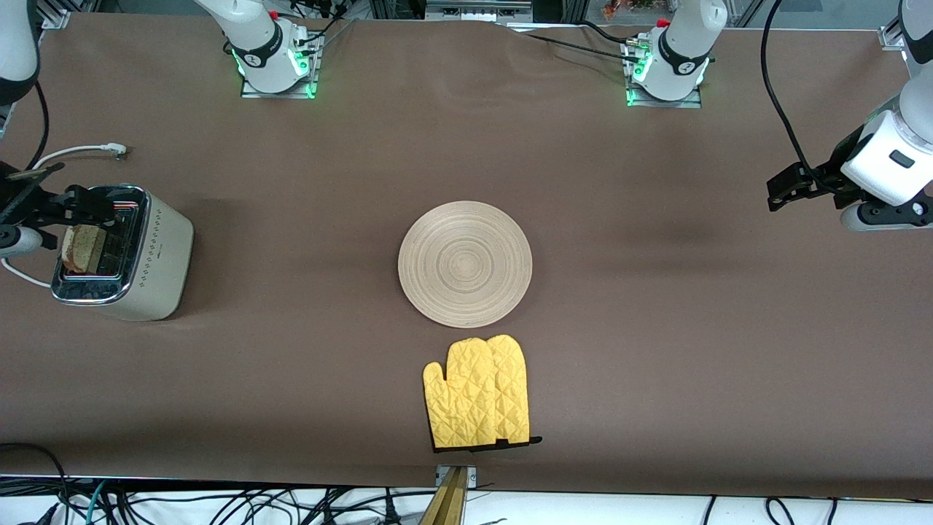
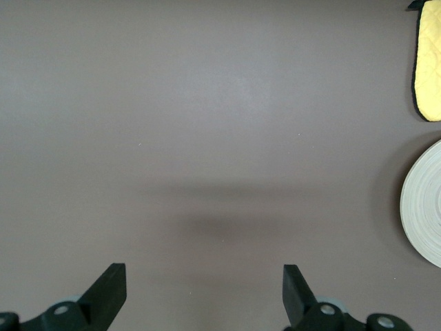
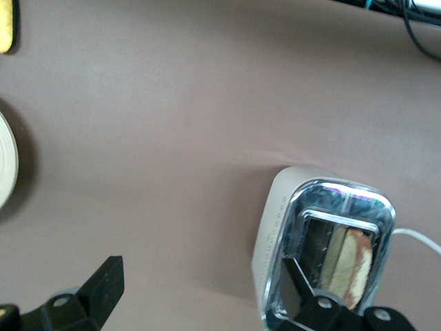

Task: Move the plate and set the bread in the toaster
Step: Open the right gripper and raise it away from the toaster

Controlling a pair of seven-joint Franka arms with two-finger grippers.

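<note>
The round beige plate [image 1: 465,264] lies flat at the middle of the table; its edge shows in the left wrist view [image 2: 427,207] and the right wrist view [image 3: 5,158]. The cream toaster [image 1: 160,255] stands at the right arm's end of the table. The slice of bread [image 1: 82,248] stands in one of its slots, as the right wrist view [image 3: 348,269] also shows. My right gripper [image 1: 55,200] is open and empty over the toaster [image 3: 275,221], apart from the bread. My left gripper [image 1: 787,191] is open and empty over bare table at the left arm's end [image 2: 204,279].
A yellow quilted oven mitt [image 1: 477,394] lies flat just nearer the front camera than the plate. The toaster's white cord [image 1: 73,153] trails on the cloth farther from the front camera than the toaster. A brown cloth covers the table.
</note>
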